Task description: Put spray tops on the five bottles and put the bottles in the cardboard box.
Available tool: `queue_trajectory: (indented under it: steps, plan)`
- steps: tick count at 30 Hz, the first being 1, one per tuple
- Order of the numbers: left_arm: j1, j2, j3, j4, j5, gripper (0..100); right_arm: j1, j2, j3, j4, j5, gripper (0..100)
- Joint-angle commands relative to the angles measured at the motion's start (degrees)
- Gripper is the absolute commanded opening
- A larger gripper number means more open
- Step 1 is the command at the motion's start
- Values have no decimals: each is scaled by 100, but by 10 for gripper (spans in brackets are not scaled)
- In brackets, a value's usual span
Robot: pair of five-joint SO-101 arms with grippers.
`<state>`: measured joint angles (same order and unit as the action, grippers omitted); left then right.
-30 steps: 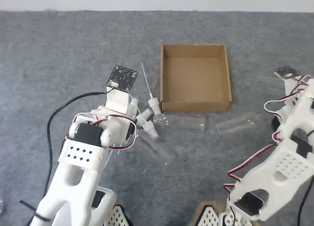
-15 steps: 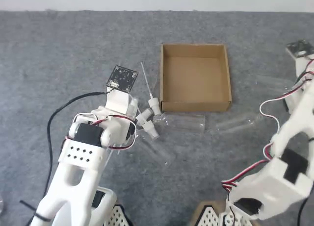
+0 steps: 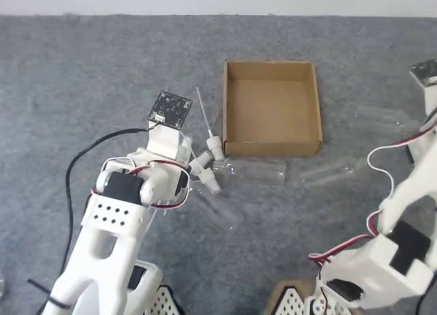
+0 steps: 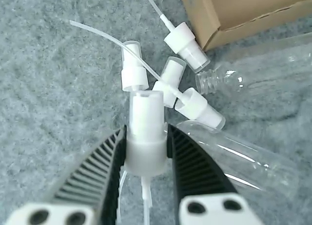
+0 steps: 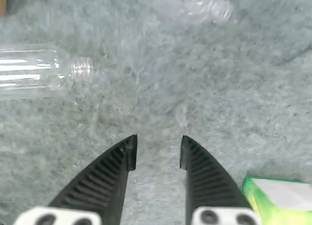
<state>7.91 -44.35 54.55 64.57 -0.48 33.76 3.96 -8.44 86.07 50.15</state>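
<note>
My left gripper is shut on a white spray top, held just above the grey carpet. Four more spray tops with thin tubes lie right ahead of it, beside the near left corner of the cardboard box. A clear bottle lies along the box's near wall and another bottle lies beside my left gripper. My right gripper is open over bare carpet. An uncapped bottle and a second bottle lie ahead of it. The box holds nothing.
The left arm stands at the front left and the right arm at the right edge. A green and white object lies close to my right gripper. A further bottle lies near the box's right corner.
The right arm has risen higher above the carpet. The left arm and the spray top in its gripper have kept still.
</note>
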Motion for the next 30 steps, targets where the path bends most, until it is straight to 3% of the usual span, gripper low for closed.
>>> queue_trajectory:
  steps: [1,7,12,18,30]
  plan:
    - [-35,-176,-31,-114,35,13,207,-734,299,-286,-237,71]
    - [-35,-167,-13,-185,35,13,233,-2167,1732,-769,-615,7]
    - [-35,-211,259,-554,35,13,224,-3837,3859,-1912,-1064,6]
    - [-44,-211,268,-615,35,13,-391,-5868,6330,-3020,-1169,6]
    - [-53,-211,268,-642,26,13,-646,-9218,8949,-2782,-1125,6]
